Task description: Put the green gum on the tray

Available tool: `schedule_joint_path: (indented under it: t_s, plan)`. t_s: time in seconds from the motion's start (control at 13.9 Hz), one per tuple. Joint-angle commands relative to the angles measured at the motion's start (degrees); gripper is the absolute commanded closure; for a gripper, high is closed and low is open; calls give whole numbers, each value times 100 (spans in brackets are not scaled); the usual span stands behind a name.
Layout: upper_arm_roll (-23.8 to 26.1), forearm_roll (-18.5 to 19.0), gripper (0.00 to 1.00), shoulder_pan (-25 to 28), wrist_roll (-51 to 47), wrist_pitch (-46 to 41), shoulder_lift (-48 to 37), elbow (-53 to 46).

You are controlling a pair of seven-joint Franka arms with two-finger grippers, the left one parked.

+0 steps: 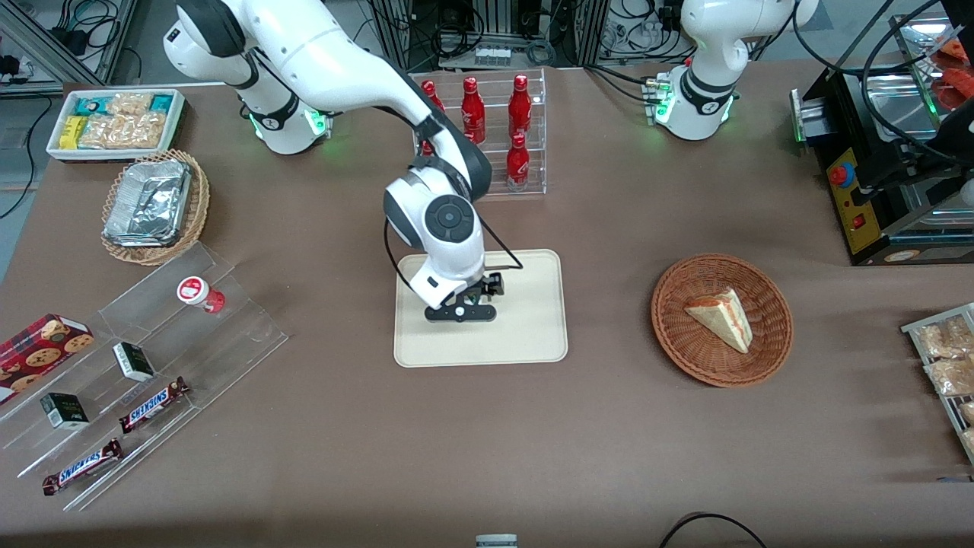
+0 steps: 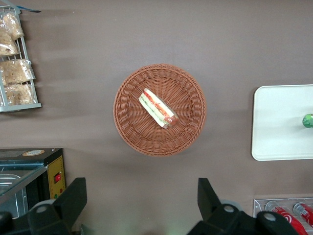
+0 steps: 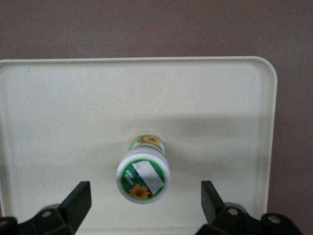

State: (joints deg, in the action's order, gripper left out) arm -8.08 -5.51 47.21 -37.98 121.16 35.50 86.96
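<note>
The green gum (image 3: 144,175) stands upright on the cream tray (image 3: 58,107), its white lid showing a green label with a sunflower. My right gripper (image 3: 145,203) hangs over it, open, with one black finger (image 3: 78,198) on each side of the canister and clear gaps between. In the front view the gripper (image 1: 461,310) is low over the middle of the tray (image 1: 533,320) and hides the gum. In the left wrist view a bit of the green gum (image 2: 307,120) shows on the tray (image 2: 279,122).
A round wicker basket (image 1: 677,335) with a sandwich sits toward the parked arm's end. A clear rack of red bottles (image 1: 494,129) stands farther from the camera than the tray. A red-lidded canister (image 1: 199,293) sits on an acrylic stand with snack bars toward the working arm's end.
</note>
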Motion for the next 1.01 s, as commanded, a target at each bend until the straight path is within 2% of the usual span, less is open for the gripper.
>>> schedule_joint_path:
  t_s: [0.0,0.65,0.79,0.93]
  plan:
    - [26,16,0,-291,474,-714,-569,14]
    - [17,41,0,-1073,1845,-2455,-1625,-3]
    - [9,68,0,-1275,2231,-2710,-1695,-12]
    - [26,-11,0,-1696,2872,-2711,-1896,75]
